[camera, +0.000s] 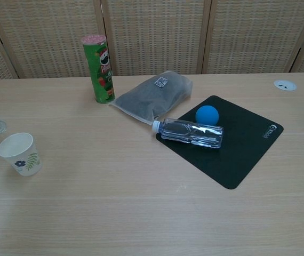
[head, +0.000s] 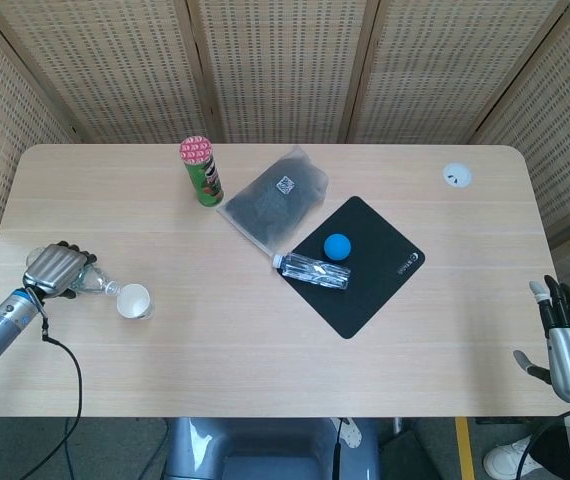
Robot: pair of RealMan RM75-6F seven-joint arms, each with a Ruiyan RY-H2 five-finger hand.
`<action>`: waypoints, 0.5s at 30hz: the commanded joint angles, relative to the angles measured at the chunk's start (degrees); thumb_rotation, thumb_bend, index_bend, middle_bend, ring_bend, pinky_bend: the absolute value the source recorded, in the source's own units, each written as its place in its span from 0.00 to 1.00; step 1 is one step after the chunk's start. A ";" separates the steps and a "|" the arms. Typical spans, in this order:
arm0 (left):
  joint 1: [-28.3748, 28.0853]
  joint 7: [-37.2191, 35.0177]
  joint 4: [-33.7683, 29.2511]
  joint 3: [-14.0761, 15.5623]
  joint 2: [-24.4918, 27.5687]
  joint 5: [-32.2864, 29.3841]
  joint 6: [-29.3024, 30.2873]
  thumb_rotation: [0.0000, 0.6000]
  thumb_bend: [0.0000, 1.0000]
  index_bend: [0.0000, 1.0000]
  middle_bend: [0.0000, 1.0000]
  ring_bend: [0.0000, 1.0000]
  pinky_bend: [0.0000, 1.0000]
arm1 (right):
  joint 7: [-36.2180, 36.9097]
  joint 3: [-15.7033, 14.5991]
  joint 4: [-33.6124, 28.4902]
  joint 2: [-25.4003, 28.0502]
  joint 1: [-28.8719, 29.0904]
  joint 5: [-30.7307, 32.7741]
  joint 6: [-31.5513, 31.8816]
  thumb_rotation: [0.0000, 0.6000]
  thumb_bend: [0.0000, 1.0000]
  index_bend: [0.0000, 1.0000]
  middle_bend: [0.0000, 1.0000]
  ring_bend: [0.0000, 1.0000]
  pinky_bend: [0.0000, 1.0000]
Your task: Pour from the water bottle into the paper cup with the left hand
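1 water bottle (head: pixel 96 284) — left hand (head: pixel 51 270) — beside paper cup (head: pixel 133 300)

Clear glossy plastic water bottle (head: pixel 93 284); white paper cup (head: pixel 134 301); matt pale wood table (head: pixel 265 350).

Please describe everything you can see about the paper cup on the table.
The paper cup is small and white, with a little blue flower and green leaf print on its side. It stands upright and open-topped on the wooden table, near its left edge; whether it holds anything cannot be told. Nothing touches it. The water bottle, gripped by the left hand, is tipped with its mouth close to the cup's rim, just to the cup's left.
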 commanded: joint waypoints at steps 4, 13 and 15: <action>-0.32 2.70 -1.83 -0.40 0.02 -0.71 -0.68 1.00 0.61 0.70 0.54 0.37 0.41 | 0.33 0.06 -0.05 0.19 -0.08 0.07 -0.01 1.00 0.00 0.00 0.00 0.00 0.00; -0.53 7.67 -2.80 -0.82 0.35 -1.14 -0.26 1.00 0.61 0.70 0.54 0.37 0.41 | 0.69 0.14 -0.06 0.35 -0.10 0.13 -0.13 1.00 0.00 0.00 0.00 0.00 0.00; -0.52 8.33 -3.15 -1.03 0.57 -1.44 -0.23 1.00 0.61 0.70 0.54 0.37 0.41 | 0.73 0.13 -0.05 0.38 -0.11 0.12 -0.15 1.00 0.00 0.00 0.00 0.00 0.00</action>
